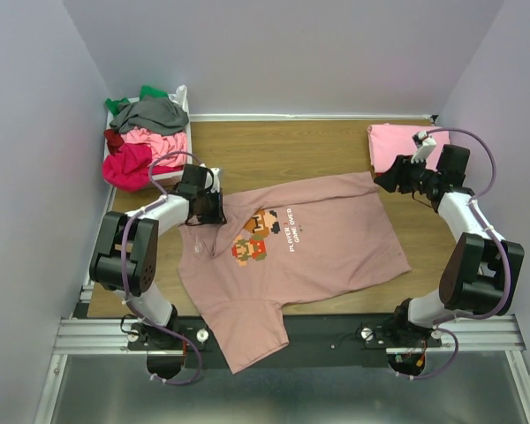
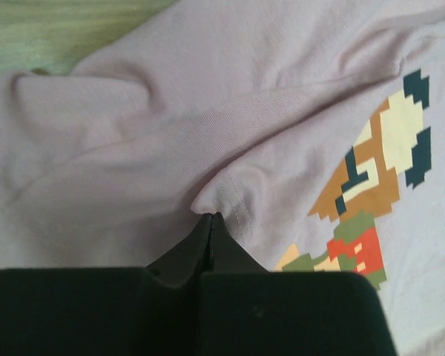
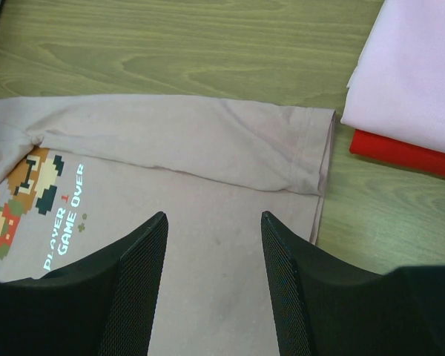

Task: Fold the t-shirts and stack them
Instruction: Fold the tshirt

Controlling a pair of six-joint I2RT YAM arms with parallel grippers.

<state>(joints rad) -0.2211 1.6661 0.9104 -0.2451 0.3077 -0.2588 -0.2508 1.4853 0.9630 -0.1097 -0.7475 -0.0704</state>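
Observation:
A dusty-pink t-shirt (image 1: pixel 327 243) with a pixel-art print and white text lies spread on the wooden table, one part hanging over the near edge. My left gripper (image 1: pixel 214 212) is at its left side. In the left wrist view the jaws (image 2: pixel 210 216) are shut, pinching a stitched fold of the shirt (image 2: pixel 208 133) next to the print. My right gripper (image 1: pixel 384 181) is open and empty, hovering over the shirt's far right corner (image 3: pixel 282 148). A folded pale-pink tee (image 3: pixel 415 81) lies on a folded red one (image 3: pixel 408 152) at the back right (image 1: pixel 393 146).
A white bin (image 1: pixel 187 132) at the back left holds a heap of unfolded tees: grey (image 1: pixel 155 113), green (image 1: pixel 150 92), red and bright pink (image 1: pixel 128 168). Bare wood (image 1: pixel 283 146) lies between bin and folded stack. Walls close in on three sides.

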